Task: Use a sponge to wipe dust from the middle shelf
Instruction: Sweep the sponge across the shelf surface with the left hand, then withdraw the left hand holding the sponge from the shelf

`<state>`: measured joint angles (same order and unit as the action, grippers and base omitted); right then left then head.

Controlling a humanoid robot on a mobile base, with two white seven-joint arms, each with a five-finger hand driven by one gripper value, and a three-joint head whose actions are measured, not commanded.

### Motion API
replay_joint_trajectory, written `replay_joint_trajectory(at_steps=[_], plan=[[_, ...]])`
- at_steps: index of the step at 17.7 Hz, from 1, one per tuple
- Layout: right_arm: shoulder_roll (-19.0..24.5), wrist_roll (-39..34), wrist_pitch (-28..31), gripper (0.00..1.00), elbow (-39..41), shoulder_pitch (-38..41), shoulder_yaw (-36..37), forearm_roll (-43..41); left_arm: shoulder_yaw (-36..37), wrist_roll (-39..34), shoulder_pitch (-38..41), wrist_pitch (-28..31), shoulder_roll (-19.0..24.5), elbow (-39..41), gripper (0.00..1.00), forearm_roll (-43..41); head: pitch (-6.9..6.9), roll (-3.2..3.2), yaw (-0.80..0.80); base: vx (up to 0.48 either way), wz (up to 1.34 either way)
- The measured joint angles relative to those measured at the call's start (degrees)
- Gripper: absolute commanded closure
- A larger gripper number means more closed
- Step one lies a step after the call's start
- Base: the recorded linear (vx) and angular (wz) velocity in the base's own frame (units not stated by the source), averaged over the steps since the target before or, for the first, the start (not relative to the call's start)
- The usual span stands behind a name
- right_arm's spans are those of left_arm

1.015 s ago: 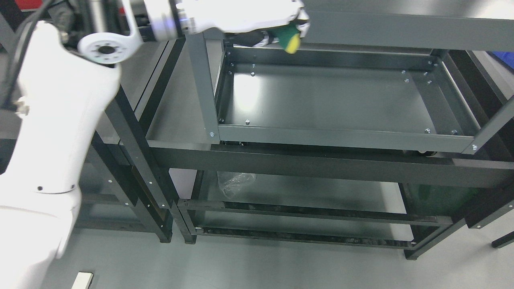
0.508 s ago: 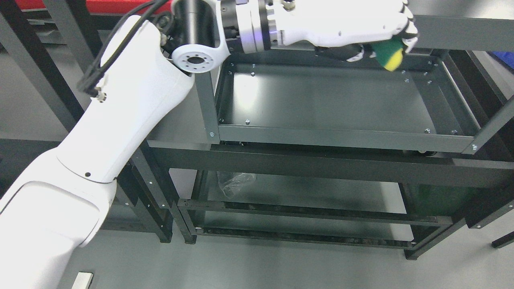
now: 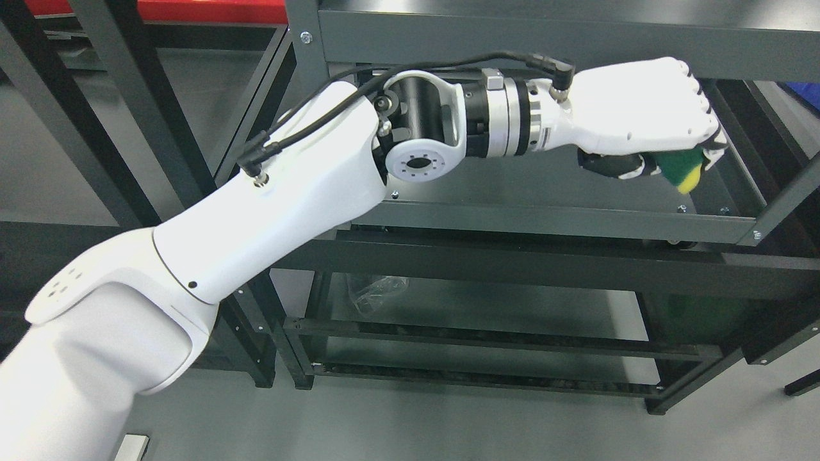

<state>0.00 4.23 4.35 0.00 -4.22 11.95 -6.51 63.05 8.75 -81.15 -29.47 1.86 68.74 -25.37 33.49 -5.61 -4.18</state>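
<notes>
My left arm reaches in from the lower left and stretches across the grey metal rack. Its white hand (image 3: 666,163) is curled around a green and yellow sponge (image 3: 683,170), with only the sponge's right end showing below the fingers. The hand hovers at the right front part of the middle shelf (image 3: 551,179), close above its dark grey surface; contact with the surface cannot be told. The forearm and wrist cover much of the shelf's left and middle.
The shelf's front rail (image 3: 551,221) runs below the hand, and the top shelf's edge (image 3: 512,41) is just above it. A right corner post (image 3: 785,202) stands close to the hand. A crumpled clear plastic bag (image 3: 375,291) lies on the lower shelf.
The left hand with the sponge has swept from the shelf's back left to the back right, then come forward and down to the right front. The arm has extended across the shelf.
</notes>
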Motion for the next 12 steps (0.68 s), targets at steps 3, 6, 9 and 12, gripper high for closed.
replay_joint_trajectory(at_steps=[3,6,9,12], plan=[[0.0,0.0,0.0,0.0,0.0,0.0,0.0,0.0,2.1,-0.4,7.2,0.3,-0.5,-0.4,0.98,1.5,0.0,0.0,0.0,0.0,0.0],[0.0,0.0,0.0,0.0,0.0,0.0,0.0,0.0,-0.6,-0.5,17.4,0.5,-0.8,-0.5,0.97,2.4,0.0,0.0,0.0,0.0,0.0],[0.0,0.0,0.0,0.0,0.0,0.0,0.0,0.0,-8.8,-0.5,28.5,0.4,-1.1,-0.1,0.96,3.6,0.0,0.0,0.0,0.0,0.0],[0.0,0.0,0.0,0.0,0.0,0.0,0.0,0.0,-19.3,-0.6,38.2,0.1,-1.3,0.8,0.98,6.9,0.0,0.0,0.0,0.0,0.0]])
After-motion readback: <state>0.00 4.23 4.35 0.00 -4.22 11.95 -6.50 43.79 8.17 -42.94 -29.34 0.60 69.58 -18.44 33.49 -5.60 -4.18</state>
